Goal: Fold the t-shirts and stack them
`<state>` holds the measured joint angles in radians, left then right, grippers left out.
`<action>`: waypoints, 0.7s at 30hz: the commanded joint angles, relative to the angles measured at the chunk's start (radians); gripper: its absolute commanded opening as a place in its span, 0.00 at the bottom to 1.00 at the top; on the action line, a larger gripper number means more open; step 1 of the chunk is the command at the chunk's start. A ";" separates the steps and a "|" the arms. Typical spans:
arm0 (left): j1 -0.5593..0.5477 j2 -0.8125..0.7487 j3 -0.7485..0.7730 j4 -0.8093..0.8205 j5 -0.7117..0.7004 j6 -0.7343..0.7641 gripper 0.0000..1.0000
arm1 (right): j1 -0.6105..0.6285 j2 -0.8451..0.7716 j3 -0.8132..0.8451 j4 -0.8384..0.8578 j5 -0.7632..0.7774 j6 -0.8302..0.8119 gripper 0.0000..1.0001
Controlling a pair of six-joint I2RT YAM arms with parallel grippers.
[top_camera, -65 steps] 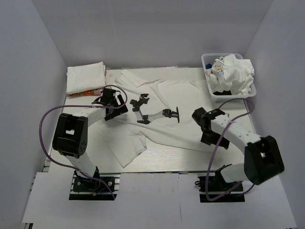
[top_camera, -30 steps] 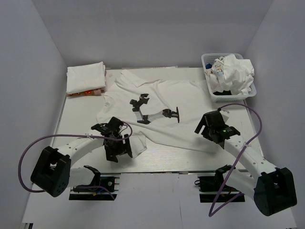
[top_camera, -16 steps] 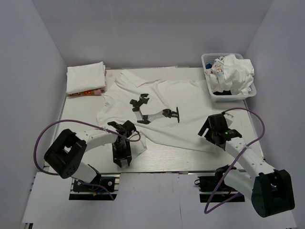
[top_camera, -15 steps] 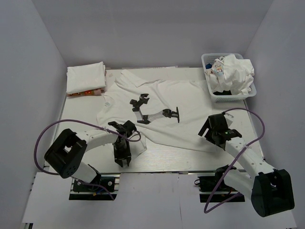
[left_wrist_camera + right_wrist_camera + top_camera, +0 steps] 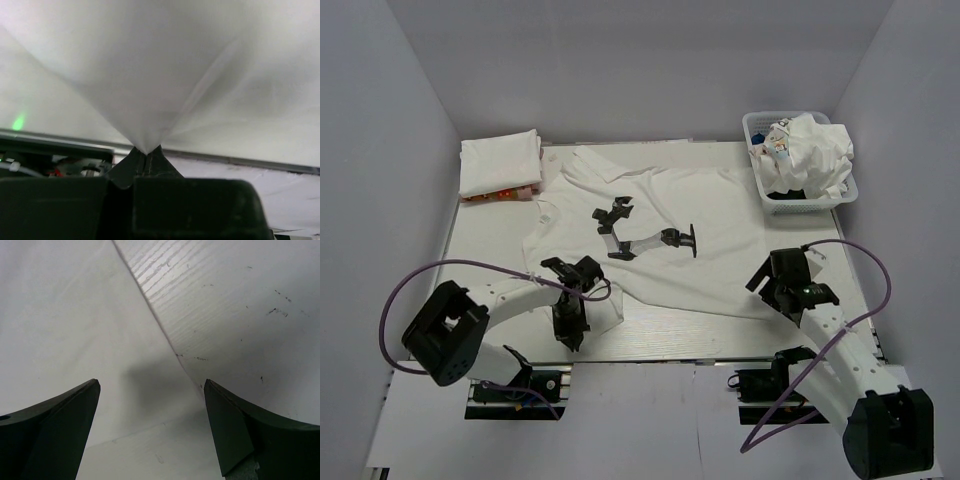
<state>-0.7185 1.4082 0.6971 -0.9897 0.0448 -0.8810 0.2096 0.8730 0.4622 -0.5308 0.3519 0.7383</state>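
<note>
Well beyond the left pincer (image 5: 570, 338) and off to its left, a stack of folded white t-shirts (image 5: 500, 160) sits at the table's far corner. The left pincer itself is low at the near edge of the table (image 5: 670, 325), its tips pinched tight on the near-left corner of the spread white t-shirt (image 5: 710, 215). In the left wrist view the cloth (image 5: 150, 75) rises from those closed tips (image 5: 146, 153) in a taut tent, fanning away from the pincer. The rest of this shirt lies ahead of it and to its right, open across the table's middle, with a black chest print (image 5: 645, 235) facing up.

The right pincer (image 5: 782, 278) hangs over the shirt's near-right corner with its jaws spread wide and nothing between them. In its wrist view, the hem runs diagonally through the gap (image 5: 150, 405). Cloth (image 5: 65, 315) lies under the left finger and bare woodgrain tabletop (image 5: 240, 300) under the right.

Farther beyond the right pincer, a white lattice basket (image 5: 757, 130) holds crumpled white t-shirts (image 5: 815, 150).
</note>
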 commanded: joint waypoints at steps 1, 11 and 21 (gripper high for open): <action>-0.007 -0.095 0.004 -0.104 -0.017 0.000 0.00 | -0.018 -0.043 -0.033 -0.057 -0.013 0.032 0.90; -0.007 -0.209 -0.014 -0.149 0.030 0.039 0.00 | -0.038 0.011 -0.097 0.017 -0.172 0.093 0.72; -0.007 -0.282 0.013 -0.011 0.058 0.082 0.00 | -0.042 0.040 -0.103 0.058 -0.177 0.092 0.09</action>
<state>-0.7223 1.1675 0.6781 -1.0687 0.0849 -0.8196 0.1696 0.9070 0.3641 -0.4385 0.1894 0.8268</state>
